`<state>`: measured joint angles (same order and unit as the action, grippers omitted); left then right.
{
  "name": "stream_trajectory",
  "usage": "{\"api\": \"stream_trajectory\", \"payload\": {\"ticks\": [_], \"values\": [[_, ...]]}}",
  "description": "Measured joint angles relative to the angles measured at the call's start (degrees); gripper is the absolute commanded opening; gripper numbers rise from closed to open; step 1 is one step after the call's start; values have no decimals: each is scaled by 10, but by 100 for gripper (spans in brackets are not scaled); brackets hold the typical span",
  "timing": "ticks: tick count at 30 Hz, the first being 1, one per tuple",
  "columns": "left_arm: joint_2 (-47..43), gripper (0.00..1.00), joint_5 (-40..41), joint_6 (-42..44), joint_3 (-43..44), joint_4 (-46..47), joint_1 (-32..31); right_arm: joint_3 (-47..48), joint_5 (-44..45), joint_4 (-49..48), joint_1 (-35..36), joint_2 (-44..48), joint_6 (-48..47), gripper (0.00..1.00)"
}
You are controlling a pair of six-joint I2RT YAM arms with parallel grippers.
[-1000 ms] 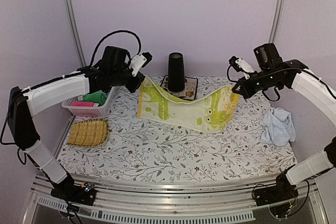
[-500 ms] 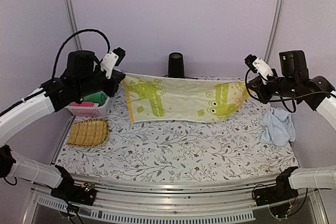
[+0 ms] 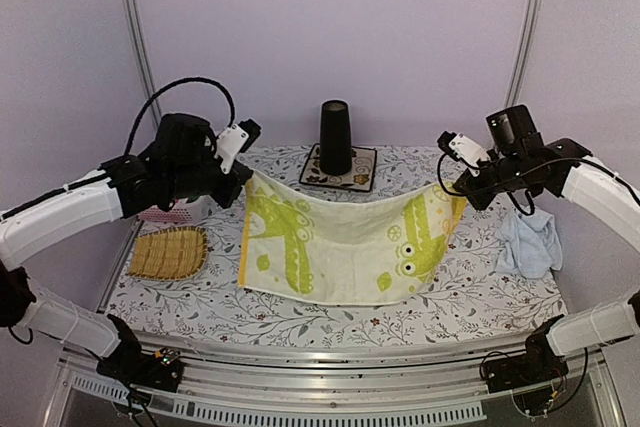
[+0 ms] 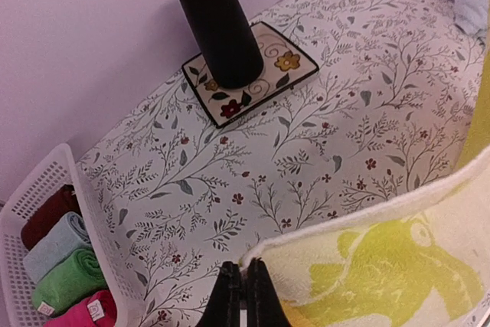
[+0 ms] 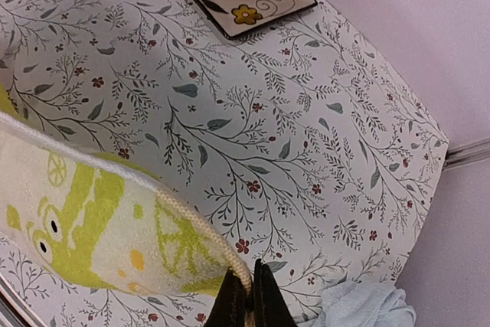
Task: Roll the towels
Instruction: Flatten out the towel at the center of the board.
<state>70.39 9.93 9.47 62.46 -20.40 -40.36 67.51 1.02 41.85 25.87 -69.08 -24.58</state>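
The yellow towel (image 3: 340, 247) hangs opened out flat above the middle of the desk, pinched at one top corner by the left fingers (image 4: 228, 300) and at the other by the right fingers (image 5: 230, 302). Its top edge sags between them. It is pale cream with yellow-green cartoon prints. Whether its lower edge touches the desk I cannot tell. The blue towel (image 3: 528, 242) lies crumpled in a heap at the desk's right edge, well apart.

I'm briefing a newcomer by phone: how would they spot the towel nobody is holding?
Go to the right edge of the leaf-patterned table. A crumpled light blue towel lies there; it is plain, unlike the printed yellow-green towel held up mid-table.
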Motion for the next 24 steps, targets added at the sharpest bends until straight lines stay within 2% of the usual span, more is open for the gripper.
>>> {"api": "stream_trajectory", "payload": {"ticks": [5, 10, 17, 24], "values": [[163, 0, -34, -3, 0, 0, 70, -7, 55, -39, 0, -134, 20, 2], [289, 0, -35, 9, 28, -2, 97, -5, 107, -85, -2, -235, 43, 2], [376, 0, -22, 27, 100, 20, 112, 25, 160, -118, -15, -332, 60, 2], [416, 0, 50, 26, 140, 50, 115, 85, 178, -147, -16, -369, 74, 2]]}}
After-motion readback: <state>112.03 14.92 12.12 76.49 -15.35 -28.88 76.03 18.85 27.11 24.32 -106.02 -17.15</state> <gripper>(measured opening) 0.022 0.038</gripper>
